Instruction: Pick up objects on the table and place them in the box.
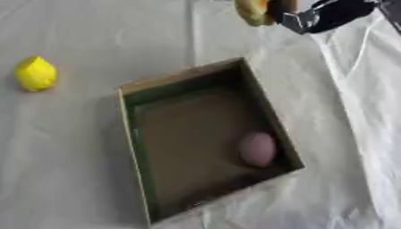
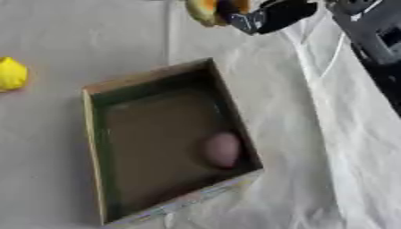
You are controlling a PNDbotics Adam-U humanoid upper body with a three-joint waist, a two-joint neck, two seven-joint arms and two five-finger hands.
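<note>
Box (image 1: pixel 133 96): holding a pinkish ball (image 1: pixel 258 149). Lemon (image 1: pixel 35 73): lying far left. Right hand (image 2: pixel 270 18): closing round a yellow-orange fruit (image 2: pixel 202 10) at top edge.

The right hand (image 2: pixel 270 18) runs off the far edge, but its fingers are partly closed. A yellowish thing (image 2: pixel 205 10) beside it is also cut by that edge and partly covered by the hand; perhaps a fruit. In the right eye view the lemon (image 2: pixel 11 74) is clipped at the left edge.
</note>
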